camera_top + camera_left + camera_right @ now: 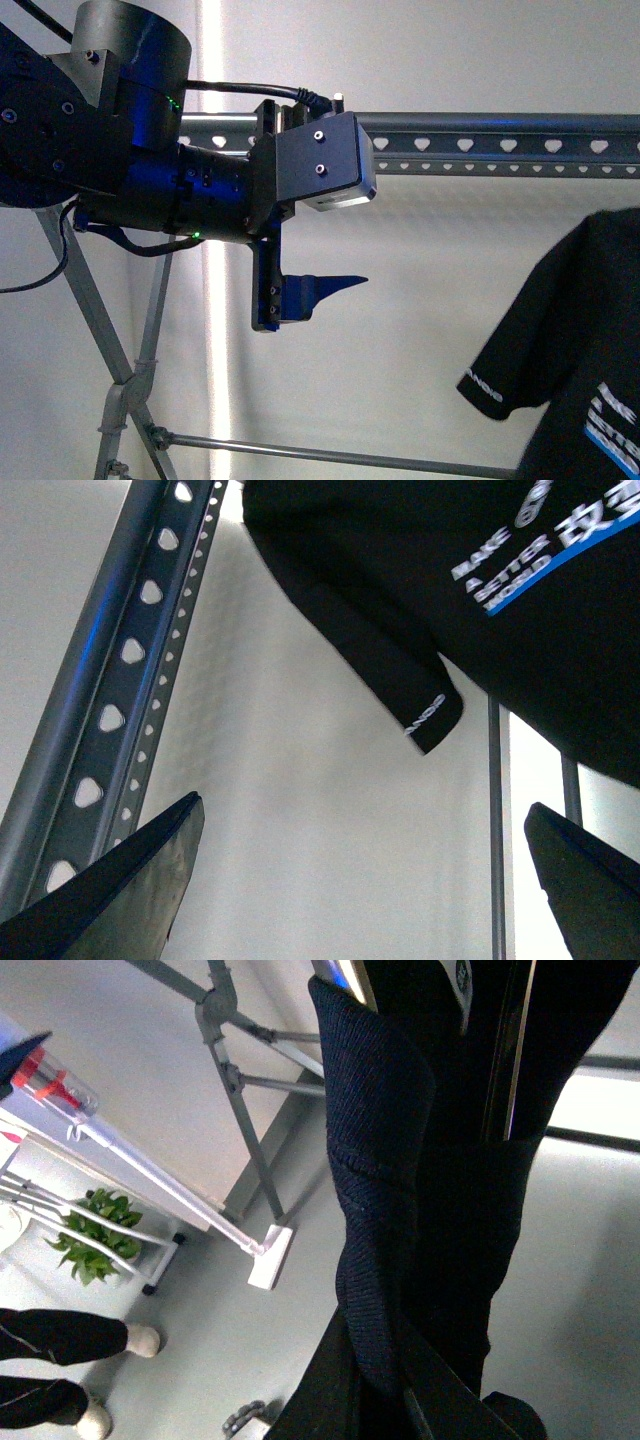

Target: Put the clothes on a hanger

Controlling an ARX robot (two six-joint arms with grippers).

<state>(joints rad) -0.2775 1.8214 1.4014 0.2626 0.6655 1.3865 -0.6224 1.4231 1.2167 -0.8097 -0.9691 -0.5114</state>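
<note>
Left gripper [362,820] hangs with its fingers spread wide and nothing between them, right up near the big grey metal drying rack [480,145] with heart-shaped holes punched along its strips; right gripper [385,1385] looks clamped on a bunched fold of the black short-sleeved T-shirt [590,340] with white MAKE A BETTER WORLD lettering and a blue stripe; the T-shirt dangles over on the right, below the punched strips, not draped over the top tube; one sleeve [500,385] pokes out toward the left arm; on the floor there's a potted green plant [95,1235] and somebody's white shoes [143,1340].
</note>
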